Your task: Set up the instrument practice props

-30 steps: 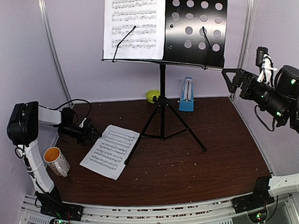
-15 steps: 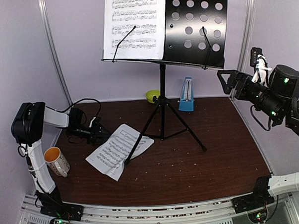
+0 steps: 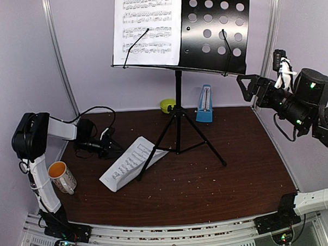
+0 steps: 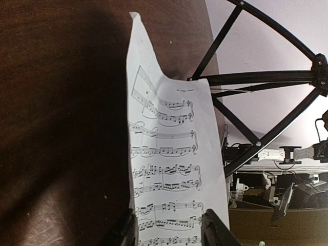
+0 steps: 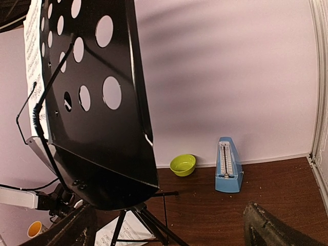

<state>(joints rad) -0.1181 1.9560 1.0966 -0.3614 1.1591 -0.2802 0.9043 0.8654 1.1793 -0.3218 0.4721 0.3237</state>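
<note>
Only the left wrist view shows the left pincer (image 4: 166, 234) part open at the loose page (image 4: 169, 154), which curls off the desk (image 4: 61, 128) left of centre overhead. The right pincer (image 5: 171, 230) gapes wide beside the music stand (image 5: 102, 148), at right.

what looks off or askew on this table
The loose sheet-music page is not lying flat. Next to the left gripper, it tilts up off the table, curled, with its far end kinked against the music stand's tripod leg. Nothing else stands out.
</note>
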